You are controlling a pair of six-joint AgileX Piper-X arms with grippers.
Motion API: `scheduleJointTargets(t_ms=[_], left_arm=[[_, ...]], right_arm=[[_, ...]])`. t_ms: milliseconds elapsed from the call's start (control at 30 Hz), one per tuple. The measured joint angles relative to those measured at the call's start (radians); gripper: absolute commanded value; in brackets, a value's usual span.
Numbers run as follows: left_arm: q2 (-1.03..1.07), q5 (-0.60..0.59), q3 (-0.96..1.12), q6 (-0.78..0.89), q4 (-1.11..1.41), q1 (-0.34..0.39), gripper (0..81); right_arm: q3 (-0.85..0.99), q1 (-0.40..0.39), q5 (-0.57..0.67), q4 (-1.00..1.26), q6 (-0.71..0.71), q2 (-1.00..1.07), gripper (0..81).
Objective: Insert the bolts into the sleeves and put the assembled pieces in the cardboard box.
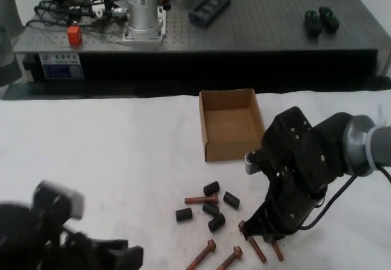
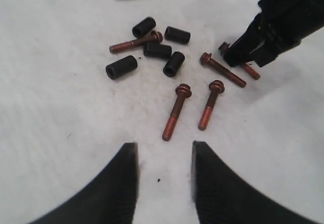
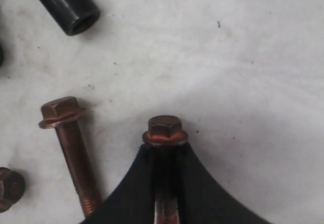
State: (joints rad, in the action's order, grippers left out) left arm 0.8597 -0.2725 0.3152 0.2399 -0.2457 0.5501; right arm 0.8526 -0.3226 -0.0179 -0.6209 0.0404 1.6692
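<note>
- Your right gripper (image 3: 164, 150) is clamped on a bolt (image 3: 165, 131), fingers on the shank just under the flange. The bolt sits at the edge of the pile, low on the white cloth (image 3: 253, 57).
- Your left gripper (image 2: 164, 153) is spread and holding nothing, and it faces the pile.
- Handling: the bolt is probably solid metal, stiff and light. The smooth shank may twist in the pads, so grip near the head (as now) and leave the tip free.
- The sleeves (image 2: 121, 67) will likely roll. Take one across its body and keep the bore clear.
- Looks: loose bolts (image 2: 176, 111) are copper-coloured, hex-headed and threaded toward the tip. The five sleeves are short black tubes.
- The box (image 1: 229, 123) is open and empty, just beyond the pile.
</note>
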Motion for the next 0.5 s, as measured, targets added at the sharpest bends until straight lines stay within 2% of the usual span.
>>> scheduleJointTargets(t_ms=[133,267,500], left_arm=[[0.195,-0.030,0.177,-0.111,-0.096,0.000,26.4],[0.400,-0.048,0.386,-0.232,-0.218,0.000,26.4],[0.705,-0.042,0.706,-0.419,-0.420,0.000,26.4]], right_arm=[[0.000,0.005,0.018,-0.021,-0.008,-0.088,0.9],[0.000,0.026,0.027,-0.108,-0.013,-0.290,0.9],[-0.063,0.045,0.027,-0.190,-0.013,-0.508,0.9]])
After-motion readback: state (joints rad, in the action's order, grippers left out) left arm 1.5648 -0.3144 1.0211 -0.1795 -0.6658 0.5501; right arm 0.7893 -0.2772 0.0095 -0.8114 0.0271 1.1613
